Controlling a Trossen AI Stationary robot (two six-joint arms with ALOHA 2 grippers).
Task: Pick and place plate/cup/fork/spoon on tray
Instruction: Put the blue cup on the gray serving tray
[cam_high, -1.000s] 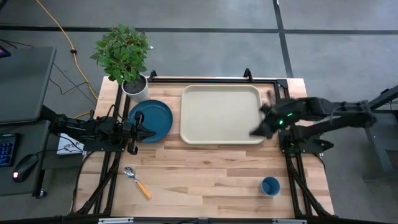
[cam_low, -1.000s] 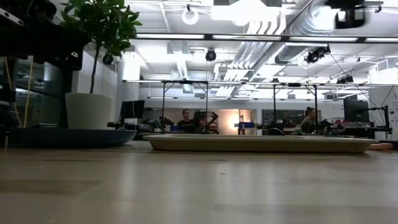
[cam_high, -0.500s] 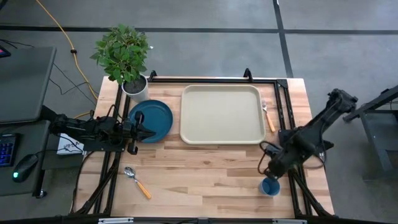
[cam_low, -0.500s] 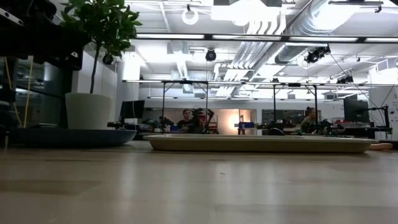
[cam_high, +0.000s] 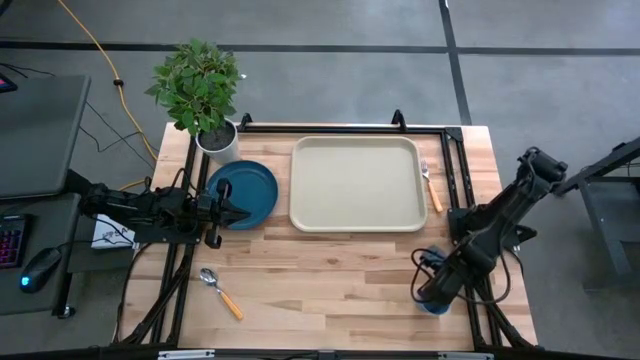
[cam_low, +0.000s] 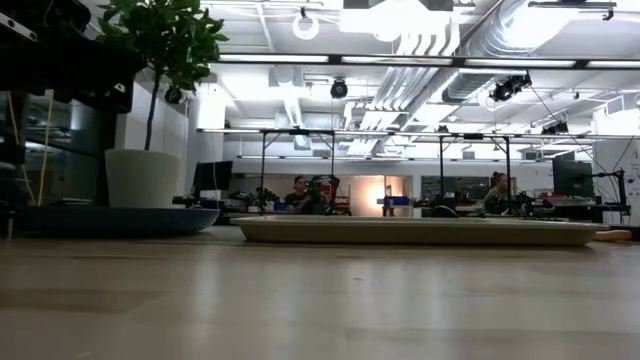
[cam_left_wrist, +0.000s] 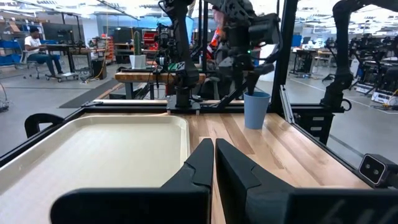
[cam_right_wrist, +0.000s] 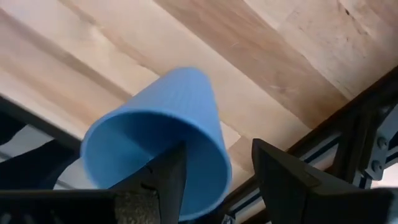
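High view: the right pincer (cam_high: 432, 290) hangs over the cup (cam_high: 436, 303) at the near right corner of the pale wooden desk (cam_high: 330, 285). Its fingers (cam_right_wrist: 283, 180) stand apart with one inside the rim and one outside the cup wall; whether they touch the wall is hard to say. Close beside it runs the black frame rail along the desk's right edge, so little room lies on that side, while bare wood stretches away from it toward the spoon (cam_high: 220, 291) well off at the near left. Beyond the pincer, toward the far edge, sits the tray (cam_high: 356, 184), with nothing on it, and the fork (cam_high: 430, 186) lies just beside the tray's right rim. The left pincer (cam_high: 243, 212) waits with fingers pressed together at the plate (cam_high: 244, 193), left of the tray; a potted plant (cam_high: 201, 88) stands behind that. Low view across the desk looks into a lit workshop with benches and seated people (cam_low: 300, 193).
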